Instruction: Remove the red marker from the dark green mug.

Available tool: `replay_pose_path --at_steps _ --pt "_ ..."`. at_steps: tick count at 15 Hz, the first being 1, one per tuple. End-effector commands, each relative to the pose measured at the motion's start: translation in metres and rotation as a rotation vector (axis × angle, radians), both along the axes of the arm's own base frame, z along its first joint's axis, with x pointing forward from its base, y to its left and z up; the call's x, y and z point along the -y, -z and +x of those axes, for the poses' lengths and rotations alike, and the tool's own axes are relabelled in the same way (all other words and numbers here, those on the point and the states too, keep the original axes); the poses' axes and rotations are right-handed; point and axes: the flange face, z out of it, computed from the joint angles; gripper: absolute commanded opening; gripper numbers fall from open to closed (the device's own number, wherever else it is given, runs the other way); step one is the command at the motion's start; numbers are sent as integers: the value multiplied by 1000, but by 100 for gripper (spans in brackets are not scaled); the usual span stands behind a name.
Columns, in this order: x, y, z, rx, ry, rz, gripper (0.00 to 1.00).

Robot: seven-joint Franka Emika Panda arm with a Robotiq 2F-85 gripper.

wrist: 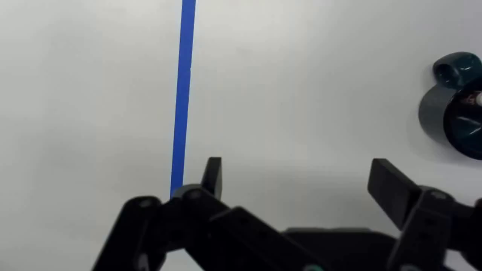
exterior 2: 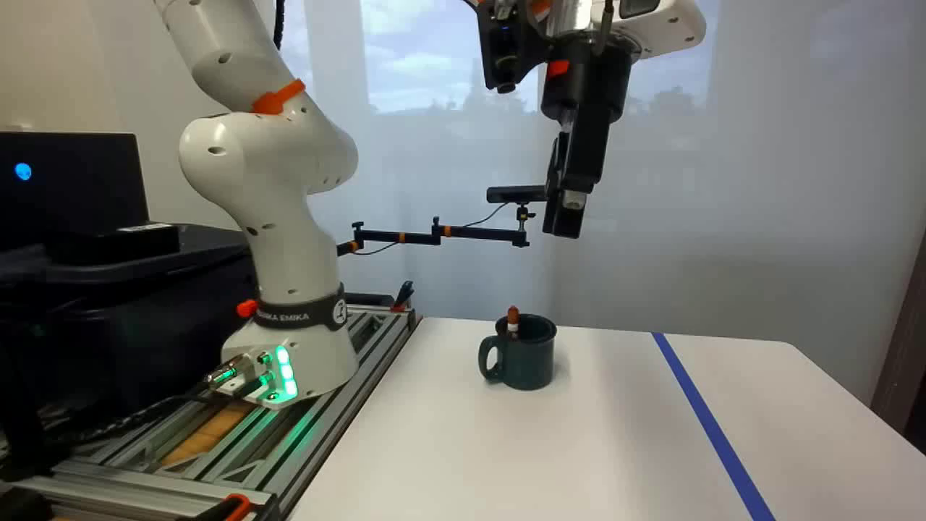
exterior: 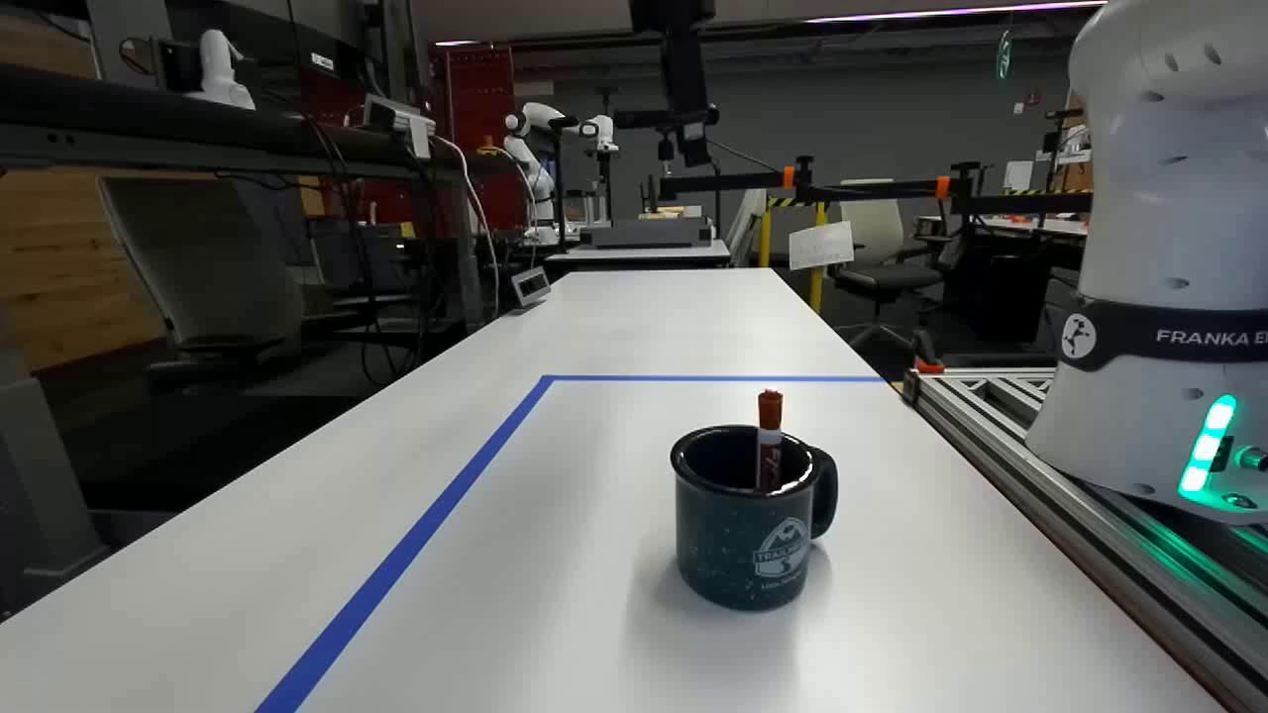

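Note:
The dark green mug (exterior: 728, 555) stands upright on the white table, its handle toward the robot base. It also shows in an exterior view (exterior 2: 527, 365) and, cut off, at the right edge of the wrist view (wrist: 437, 113). The red marker (exterior: 769, 446) stands in the mug and leans on the rim near the handle, its red-brown end sticking up. It also shows in an exterior view (exterior 2: 513, 322); in the wrist view only part of it (wrist: 470, 99) shows. My gripper (wrist: 295, 165) is open and empty. It hangs high above the table (exterior 2: 566, 210), off to the mug's side.
Blue tape (wrist: 181, 101) runs along the table on the side away from the robot base. The robot base (exterior 2: 296, 354) stands on a metal rail frame beside the table. A black camera arm (exterior 2: 470, 231) reaches out behind the mug.

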Motion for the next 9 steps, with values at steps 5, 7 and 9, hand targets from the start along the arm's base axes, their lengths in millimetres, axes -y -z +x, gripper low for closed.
replay_pose_path --at_steps 5,7,9 --pt "0 0 0 0 0 0 100" --pt "3 0 2 -8 8 14 100" --pt "-12 9 7 -17 -21 1 100"
